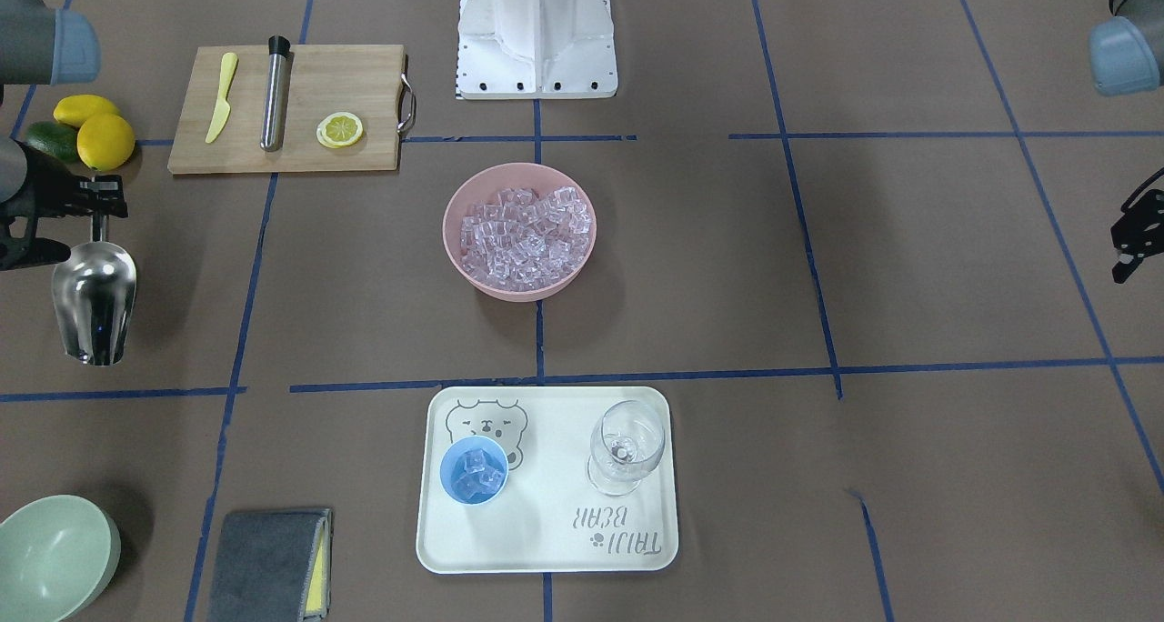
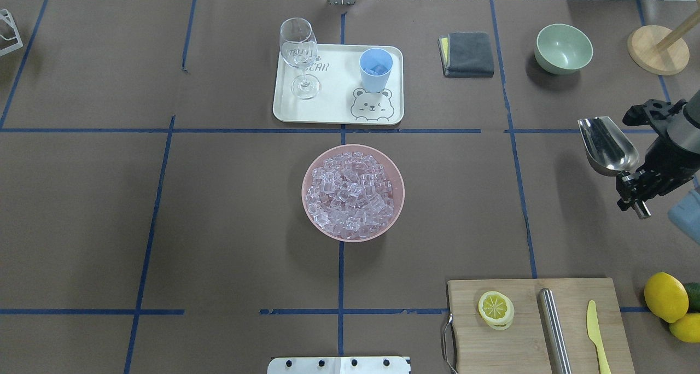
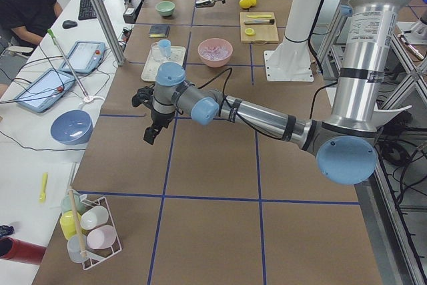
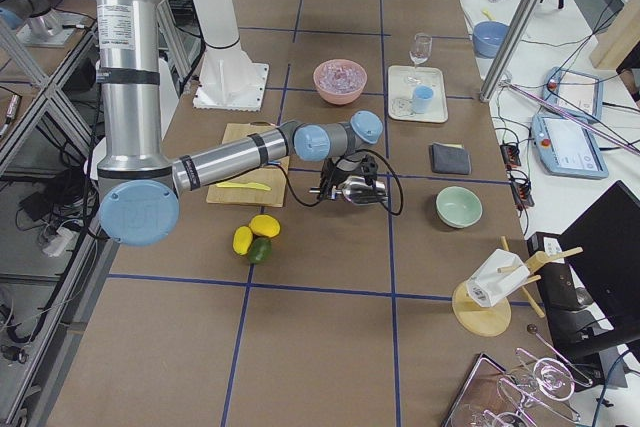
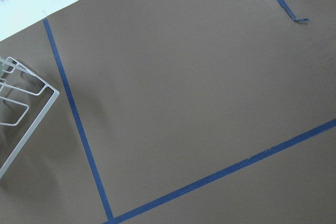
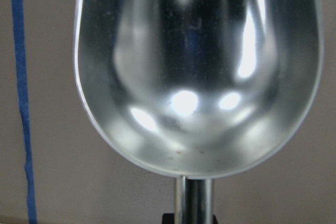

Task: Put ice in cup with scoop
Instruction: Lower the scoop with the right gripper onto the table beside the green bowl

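Note:
My right gripper is shut on the rod handle of the shiny steel scoop, held above the table at my far right. The scoop's trough holds nothing. Ice fills a pink bowl at the table's middle. The light-blue cup stands on a cream tray beyond the bowl, with a few cubes inside it. My left gripper hangs at my far left edge, fingers spread and holding nothing.
A clear wine glass shares the tray. A wooden cutting board carries a steel cylinder, a lemon slice and a yellow knife. Lemons, a green bowl and a grey cloth lie on my right side.

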Tool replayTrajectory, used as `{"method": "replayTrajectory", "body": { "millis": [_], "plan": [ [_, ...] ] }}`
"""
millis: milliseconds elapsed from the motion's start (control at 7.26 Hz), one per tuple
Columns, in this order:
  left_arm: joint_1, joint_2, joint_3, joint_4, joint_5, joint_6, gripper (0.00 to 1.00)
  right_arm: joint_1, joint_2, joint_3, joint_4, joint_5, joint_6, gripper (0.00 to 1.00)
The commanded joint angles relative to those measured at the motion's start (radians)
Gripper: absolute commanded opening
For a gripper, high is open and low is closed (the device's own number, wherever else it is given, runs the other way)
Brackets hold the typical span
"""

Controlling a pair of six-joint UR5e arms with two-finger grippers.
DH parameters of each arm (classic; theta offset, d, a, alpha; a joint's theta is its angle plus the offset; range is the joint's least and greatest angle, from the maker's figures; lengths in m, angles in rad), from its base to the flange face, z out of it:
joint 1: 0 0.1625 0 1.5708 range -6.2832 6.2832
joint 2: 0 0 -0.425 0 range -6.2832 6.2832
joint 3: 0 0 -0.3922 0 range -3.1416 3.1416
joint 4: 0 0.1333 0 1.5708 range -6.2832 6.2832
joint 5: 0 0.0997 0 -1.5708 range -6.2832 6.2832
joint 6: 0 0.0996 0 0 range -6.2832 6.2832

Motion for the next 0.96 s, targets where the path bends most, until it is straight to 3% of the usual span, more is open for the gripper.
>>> {"method": "replayTrajectory", "body": {
  "millis": [0, 551, 689, 827],
  "plan": [
    [-0.001, 0.001, 0.002, 0.001, 0.002, 0.001, 1.00, -0.041, -0.001, -0.009, 0.001, 0.026, 0.023, 0.00],
    [-0.002, 0.007, 0.000, -0.004, 0.002, 0.002, 1.00, -0.085, 0.042, -0.048, 0.001, 0.026, 0.018, 0.00],
    [-0.002, 0.007, 0.000, -0.004, 0.002, 0.002, 1.00, -0.085, 0.042, -0.049, -0.001, 0.023, 0.012, 0.23],
    [-0.002, 0.007, -0.001, -0.001, 0.002, 0.002, 1.00, -0.084, 0.036, -0.048, 0.001, 0.015, 0.019, 0.70]
  ]
}}
